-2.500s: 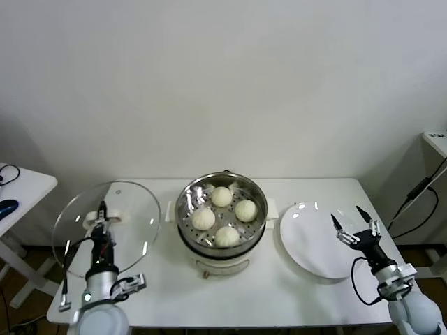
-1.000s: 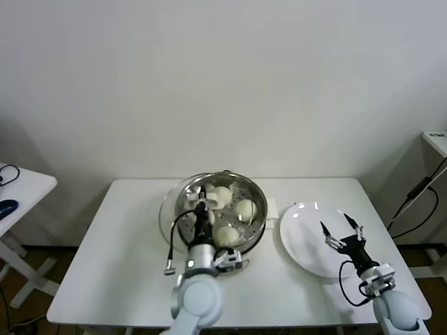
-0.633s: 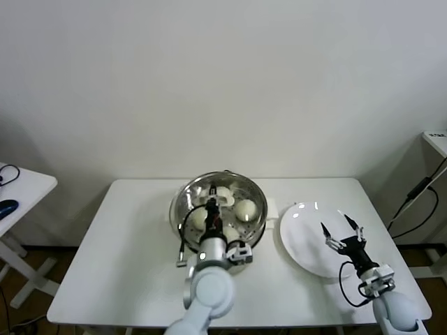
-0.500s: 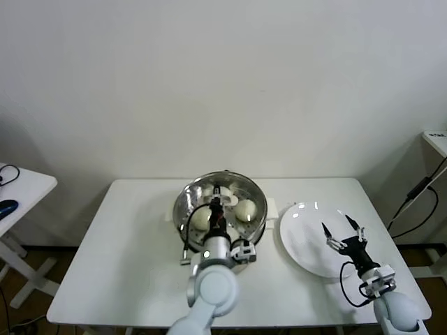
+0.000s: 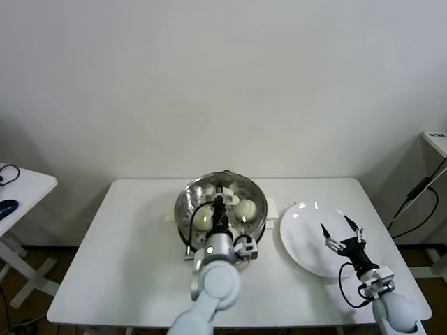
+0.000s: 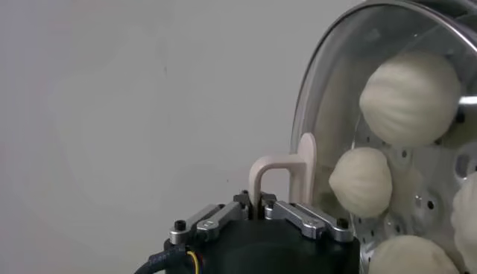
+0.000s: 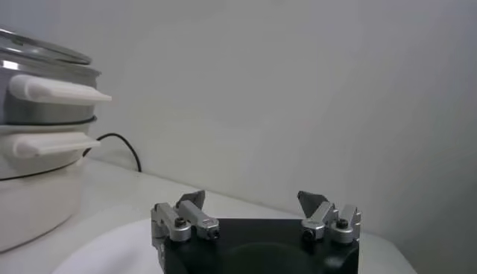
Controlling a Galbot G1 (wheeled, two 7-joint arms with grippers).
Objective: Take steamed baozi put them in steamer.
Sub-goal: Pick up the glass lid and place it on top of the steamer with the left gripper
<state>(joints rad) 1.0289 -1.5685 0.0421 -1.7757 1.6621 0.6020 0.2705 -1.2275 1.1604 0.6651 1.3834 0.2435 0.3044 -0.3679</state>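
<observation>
Setting: plain pale wall behind a white counter (image 5: 119, 279).

Item 1, steamer (image 5: 187, 202): round shiny steel pot on a white base, at the counter's middle toward the wall. The right wrist view shows its white side handles stacked, one on the pot and one on the base.

Item 2, plate (image 5: 300, 237): flat, white, just beside the steamer on the robot's right, bare.

Item 3, glass lid (image 6: 328, 112): held directly over the steamer mouth. In the left wrist view its white handle (image 6: 287, 167) sits clamped between the fingers, and its rim arcs over the buns.

Item 4, steamed baozi (image 6: 410, 97): 4 cream-white domed buns on the perforated tray inside the steamer, lying under the lid and directly beneath the left end effector.

Item 5, left end effector (image 5: 219, 202): above the steamer's centre, closed on the lid handle.

Item 6, right end effector (image 5: 341, 234): over the plate's near right part, fingers spread wide, holding nothing, well apart from the baozi.
</observation>
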